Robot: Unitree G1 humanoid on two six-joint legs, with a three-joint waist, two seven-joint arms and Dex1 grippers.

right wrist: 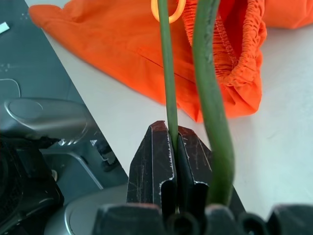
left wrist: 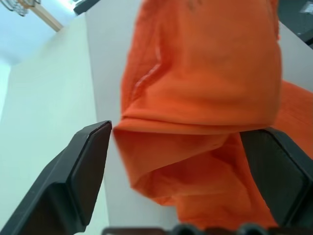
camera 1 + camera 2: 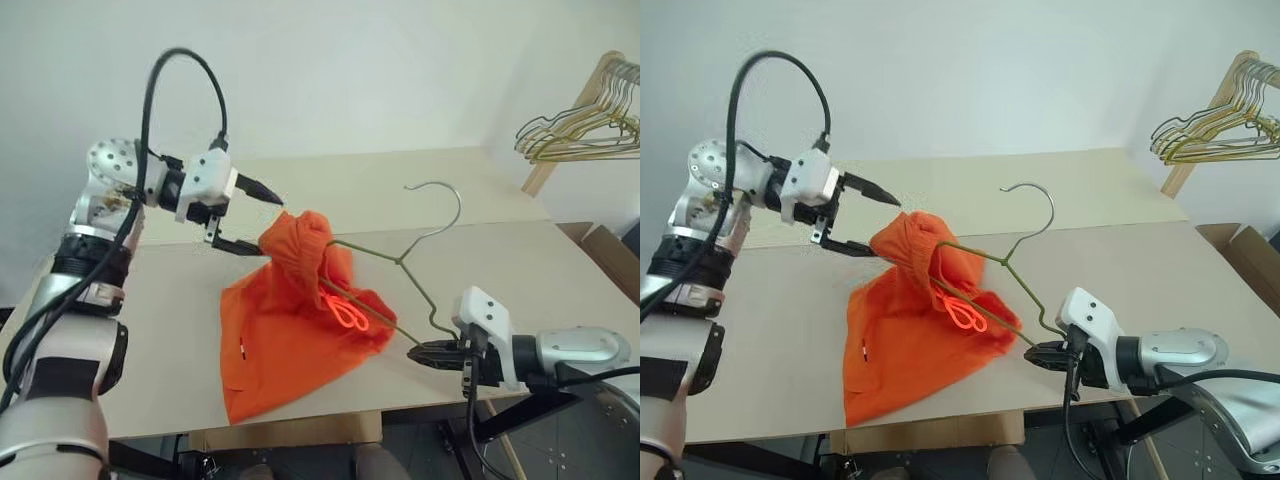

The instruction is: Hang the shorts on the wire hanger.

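The orange shorts (image 3: 280, 340) are draped over one end of the wire hanger (image 3: 421, 291), which is tilted above the table. Their bunched top is lifted and their lower part lies on the tabletop. A neon drawstring loop (image 3: 348, 315) hangs near the wire. My left gripper (image 3: 268, 222) is open at the raised bunch, and in the left wrist view the fabric (image 2: 195, 98) sits between its fingers (image 2: 88, 166). My right gripper (image 3: 420, 352) is shut on the hanger's lower corner near the table's front edge. The wire (image 1: 168, 88) runs out from between its fingers (image 1: 156, 156).
A bunch of gold and green wire hangers (image 3: 580, 135) hangs on a wooden rack at the far right. A cardboard box (image 3: 610, 255) stands beside the table's right edge. The pale table (image 3: 520, 270) stretches back and right of the shorts.
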